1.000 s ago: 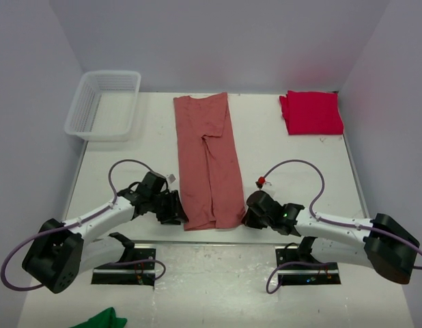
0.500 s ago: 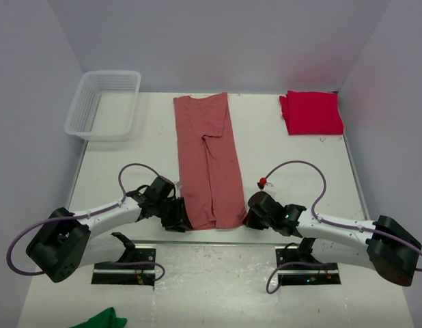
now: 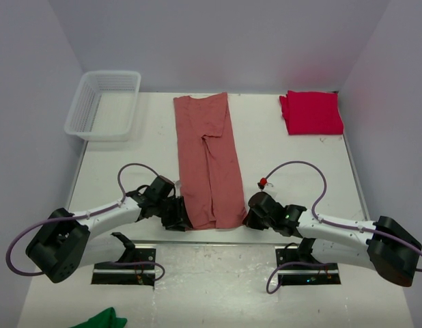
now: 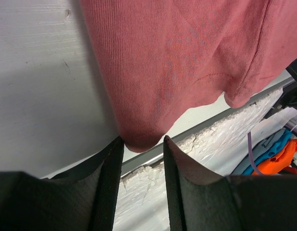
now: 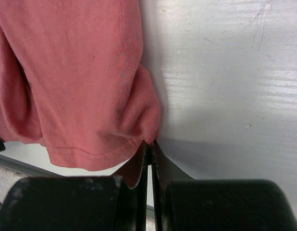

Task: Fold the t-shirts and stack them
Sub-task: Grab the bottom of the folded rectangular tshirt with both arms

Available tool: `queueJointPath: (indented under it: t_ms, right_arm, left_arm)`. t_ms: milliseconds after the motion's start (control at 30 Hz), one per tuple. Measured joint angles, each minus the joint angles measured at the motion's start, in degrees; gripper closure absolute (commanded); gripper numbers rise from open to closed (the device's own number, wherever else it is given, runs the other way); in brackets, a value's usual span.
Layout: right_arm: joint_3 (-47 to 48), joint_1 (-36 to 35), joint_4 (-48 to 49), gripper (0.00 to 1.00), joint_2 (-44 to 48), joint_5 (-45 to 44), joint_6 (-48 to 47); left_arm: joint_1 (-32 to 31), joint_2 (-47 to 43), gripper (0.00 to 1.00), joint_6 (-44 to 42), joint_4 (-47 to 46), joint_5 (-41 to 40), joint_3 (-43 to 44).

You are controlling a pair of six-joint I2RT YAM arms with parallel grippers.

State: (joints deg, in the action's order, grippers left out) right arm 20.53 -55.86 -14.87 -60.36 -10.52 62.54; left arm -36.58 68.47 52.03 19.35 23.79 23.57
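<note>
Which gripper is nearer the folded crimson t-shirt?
Right. The right gripper is at the salmon t-shirt's near right corner, on the same side as the crimson t-shirt at the far right. The left gripper is at the near left corner, farther across.

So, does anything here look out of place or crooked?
A green cloth lies alone at the very bottom of the top view, far from the salmon shirt. That shirt's near hem is wavy, not straight.
</note>
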Motion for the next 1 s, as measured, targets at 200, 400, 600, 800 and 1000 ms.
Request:
queueJointPath:
  t_ms: [200, 400, 600, 800, 1000]
  right_arm:
    - [0.0, 0.0, 0.0, 1.00, 0.1, 0.0, 0.0]
    - [-0.2, 0.0, -0.1, 1.00, 0.5, 0.0, 0.0]
    - [-0.3, 0.0, -0.4, 1.00, 0.7, 0.0, 0.1]
    - [0.7, -1.6, -3.2, 1.00, 0.7, -1.4, 1.6]
    - [2.4, -3.1, -6.3, 1.00, -0.4, -2.4, 2.6]
  left_arm:
    - [0.0, 0.0, 0.77, 0.7, 0.0, -1.1, 0.0]
    - [0.0, 1.7, 1.00, 1.4, -0.9, -1.9, -0.1]
    - [-0.2, 1.6, 1.00, 1.9, -1.9, -1.8, -0.5]
    - [-0.2, -3.6, 1.00, 2.9, 1.5, -3.6, -1.0]
    - [-0.2, -8.2, 1.00, 4.2, 4.9, -4.2, -1.4]
